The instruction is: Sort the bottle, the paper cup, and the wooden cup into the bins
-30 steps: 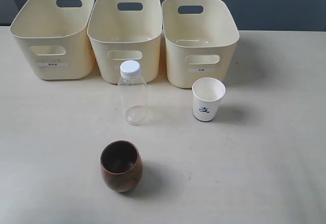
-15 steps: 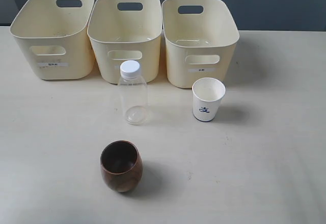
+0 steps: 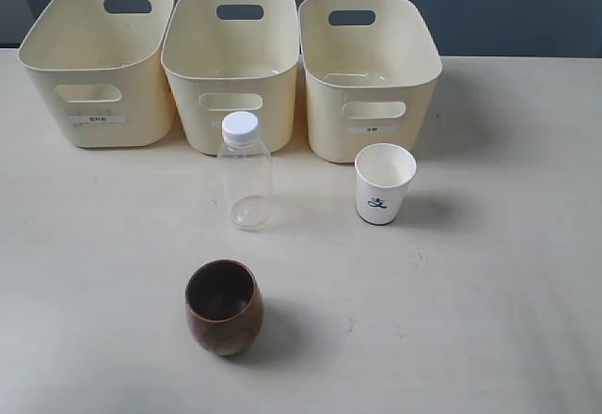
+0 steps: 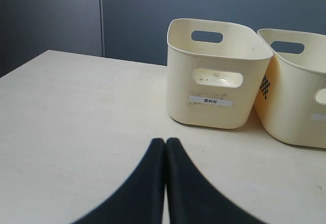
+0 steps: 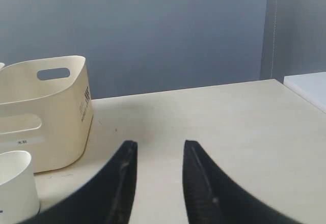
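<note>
Three cream bins (image 3: 235, 66) line the top of the frame on a pale tabletop (image 3: 489, 273). The clear bottle (image 3: 245, 173) stands center, the paper cup (image 3: 384, 183) right of it, the wooden cup (image 3: 224, 307) lower center. Left gripper (image 4: 165, 141) fingers together; right gripper (image 5: 159, 145) fingers apart, empty.

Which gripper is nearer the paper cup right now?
Right. The paper cup sits at the left edge of the right gripper's view; the left gripper faces the leftmost bin, cup out of its view.
</note>
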